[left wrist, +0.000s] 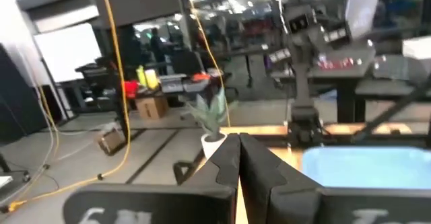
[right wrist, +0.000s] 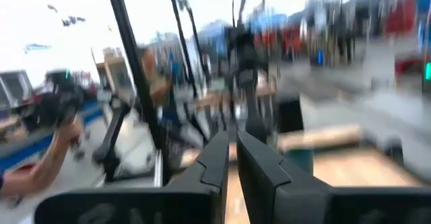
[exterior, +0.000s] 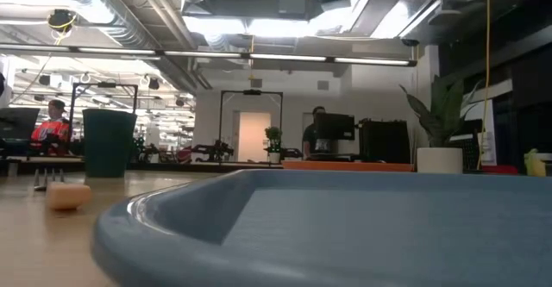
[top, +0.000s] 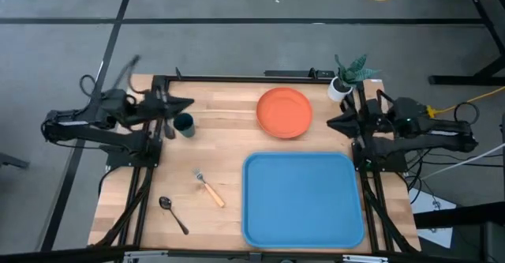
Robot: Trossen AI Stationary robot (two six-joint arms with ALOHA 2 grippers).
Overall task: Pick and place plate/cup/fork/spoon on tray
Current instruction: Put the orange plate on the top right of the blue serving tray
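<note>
Currently, the left gripper [top: 189,103] (fingers together) hovers high above the table — the right gripper [top: 331,122], fingers nearly together on nothing, sits near the plate [top: 284,112]; the tray [top: 302,199] lies apart.

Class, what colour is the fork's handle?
Light orange; the fork shows best in the high view.

Smooth, seemingly plastic blue tray [top: 300,200] on pale wood-grain table [top: 229,109].

bright blue tray [top: 301,200], orange plate [top: 284,112], dark teal cup [top: 184,125], orange-handled fork [top: 209,189], dark spoon [top: 173,213].
</note>
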